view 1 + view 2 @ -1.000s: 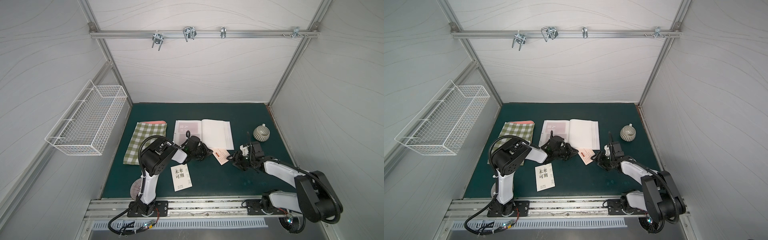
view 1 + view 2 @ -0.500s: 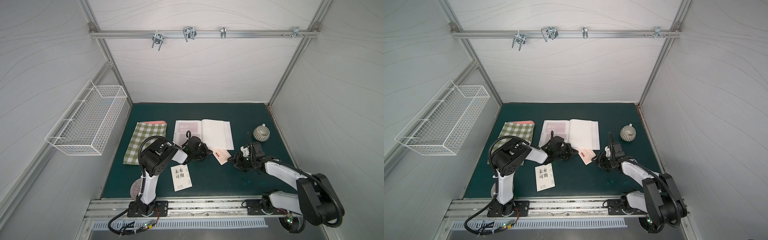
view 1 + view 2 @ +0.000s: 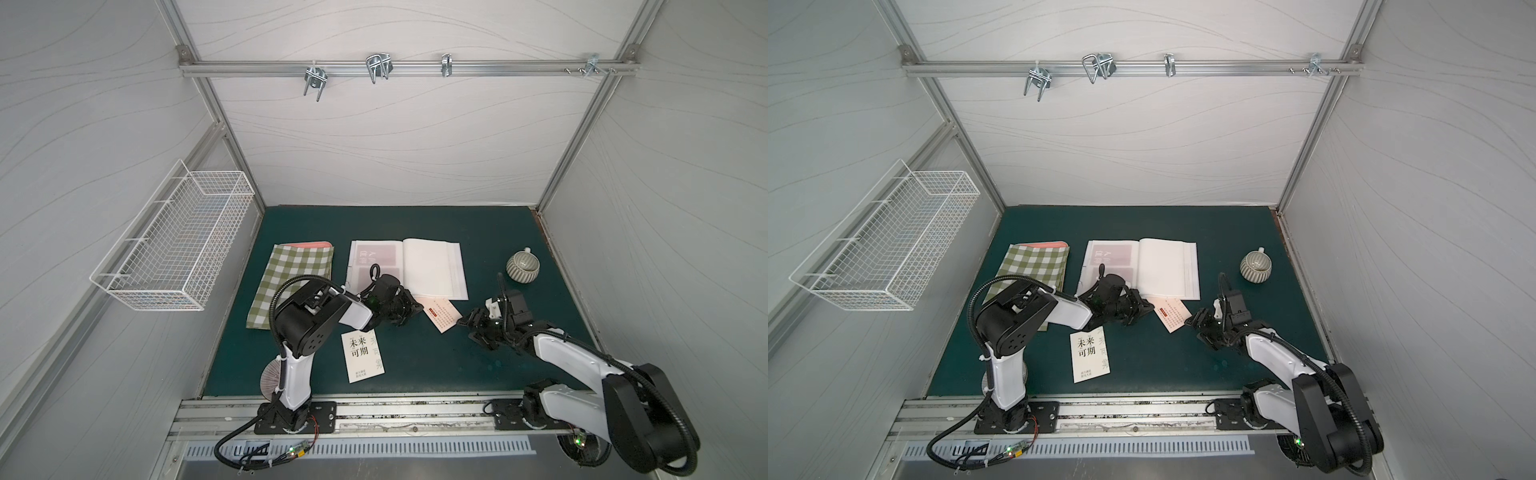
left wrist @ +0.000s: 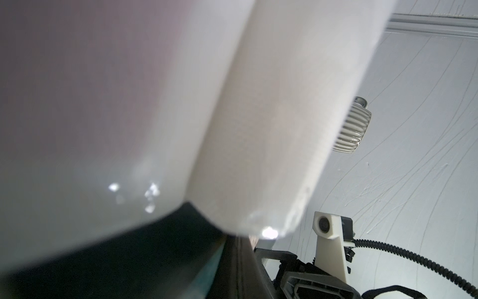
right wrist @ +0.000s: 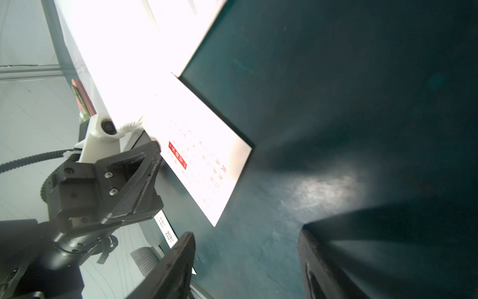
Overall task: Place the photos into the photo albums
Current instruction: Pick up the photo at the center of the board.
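The photo album (image 3: 432, 266) (image 3: 1167, 266) lies open on the green mat, with reddish photos (image 3: 376, 255) in the sleeves of its left page. My left gripper (image 3: 411, 309) (image 3: 1144, 309) (image 4: 244, 248) is shut, its tips at the album's near edge by the spine; what lies between them is hidden. A cream photo (image 3: 442, 318) (image 3: 1171, 313) (image 5: 201, 165) lies just in front of the album. My right gripper (image 3: 467, 326) (image 3: 1196, 322) (image 5: 245, 261) stands open beside its right corner, over bare mat. A white photo with black characters (image 3: 360, 357) (image 3: 1088, 359) lies near the front.
A green-and-white checked flat item (image 3: 293, 282) (image 3: 1036, 266) lies left of the album, with an orange edge (image 3: 316, 245) showing behind it. A ribbed cup (image 3: 523, 268) (image 3: 1255, 266) (image 4: 353, 126) stands at the back right. A wire basket (image 3: 174, 245) hangs on the left wall.
My left gripper's jaws have closed the last bit at the album's near edge. The right arm's elbow has sunk slightly; its gripper stays open by the cream photo. The cream photo has shifted slightly toward the front left.
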Motion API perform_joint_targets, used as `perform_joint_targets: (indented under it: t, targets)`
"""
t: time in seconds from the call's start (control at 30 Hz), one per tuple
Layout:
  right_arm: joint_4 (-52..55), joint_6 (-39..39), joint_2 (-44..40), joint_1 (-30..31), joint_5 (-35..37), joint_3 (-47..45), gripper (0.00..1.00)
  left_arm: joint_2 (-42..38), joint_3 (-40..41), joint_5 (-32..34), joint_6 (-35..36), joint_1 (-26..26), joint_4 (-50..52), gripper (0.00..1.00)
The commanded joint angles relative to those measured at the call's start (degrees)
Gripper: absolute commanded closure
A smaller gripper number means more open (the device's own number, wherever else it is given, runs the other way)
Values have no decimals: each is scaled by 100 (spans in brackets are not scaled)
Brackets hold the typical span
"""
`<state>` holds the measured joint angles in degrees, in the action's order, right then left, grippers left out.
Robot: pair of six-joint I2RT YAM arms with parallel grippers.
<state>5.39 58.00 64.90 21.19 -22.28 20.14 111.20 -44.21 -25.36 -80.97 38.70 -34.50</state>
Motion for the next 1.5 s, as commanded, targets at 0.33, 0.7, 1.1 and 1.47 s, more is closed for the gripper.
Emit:
perform_joint_targets:
  t: [0.33, 0.7, 1.1, 1.47]
  targets:
    - [-1059, 1520, 125, 582, 569, -448, 40, -339, 105, -263, -583, 59, -102, 100]
    - [-2192, 2087, 676, 855, 884, -512, 56, -160, 215, -343, -889, 137, -460, 100]
    - [-3322, 2459, 1358, 900, 788, -663, 69, -198, 236, -442, -1012, 137, -497, 100]
    - [-2760, 2202, 821, 908, 881, -634, 84, -219, 295, -469, -1094, 138, -615, 100]
